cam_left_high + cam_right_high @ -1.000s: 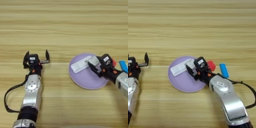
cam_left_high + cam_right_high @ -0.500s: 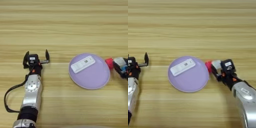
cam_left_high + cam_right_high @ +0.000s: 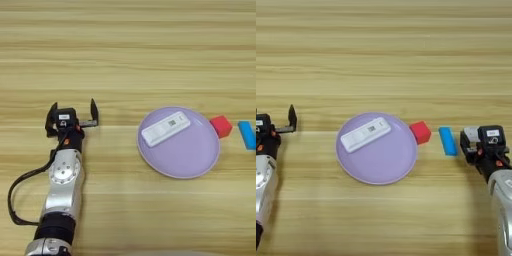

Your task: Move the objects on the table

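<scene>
Left eye view: left gripper parked on the desk, fingers spread, holding nothing. White bar now lies on the plate. Right eye view: right gripper has backed off past the blue block and red cube; fingers — cannot tell. Bar looks placed.

Bar on plate; right of plate, cube, then block.

On the table I count one round lilac plate and one white bar like a remote. There is also one red cube and one blue block. Two grippers are in view, the left gripper and the right gripper.
</scene>
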Controlling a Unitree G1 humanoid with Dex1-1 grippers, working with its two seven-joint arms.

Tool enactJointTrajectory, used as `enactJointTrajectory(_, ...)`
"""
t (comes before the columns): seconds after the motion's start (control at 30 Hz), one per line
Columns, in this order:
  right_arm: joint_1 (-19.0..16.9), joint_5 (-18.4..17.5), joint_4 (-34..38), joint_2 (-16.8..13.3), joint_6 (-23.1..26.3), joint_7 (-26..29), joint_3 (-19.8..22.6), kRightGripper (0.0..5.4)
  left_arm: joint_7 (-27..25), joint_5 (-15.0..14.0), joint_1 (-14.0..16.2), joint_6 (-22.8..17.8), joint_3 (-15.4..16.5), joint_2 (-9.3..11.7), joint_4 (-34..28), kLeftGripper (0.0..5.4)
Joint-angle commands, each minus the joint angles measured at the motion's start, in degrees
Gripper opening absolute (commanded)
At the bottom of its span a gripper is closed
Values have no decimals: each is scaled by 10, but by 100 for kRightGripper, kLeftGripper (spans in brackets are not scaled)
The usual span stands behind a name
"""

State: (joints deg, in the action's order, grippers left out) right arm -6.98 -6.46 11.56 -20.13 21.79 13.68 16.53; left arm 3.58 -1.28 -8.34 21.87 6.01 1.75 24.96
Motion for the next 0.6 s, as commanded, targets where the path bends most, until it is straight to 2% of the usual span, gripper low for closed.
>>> enactJointTrajectory(0.03,14,8,-47,-7,-23,-6,2,249,1,4,-1,2,0,2,-4,540)
enactJointTrajectory(0.3,31,12,-132,-12,-55,-2,-7,249,1,4,-1,1,0,2,-4,540)
enactJointTrajectory(0.6,31,9,-147,-14,-62,6,-18,249,1,4,-1,1,0,2,-4,540)
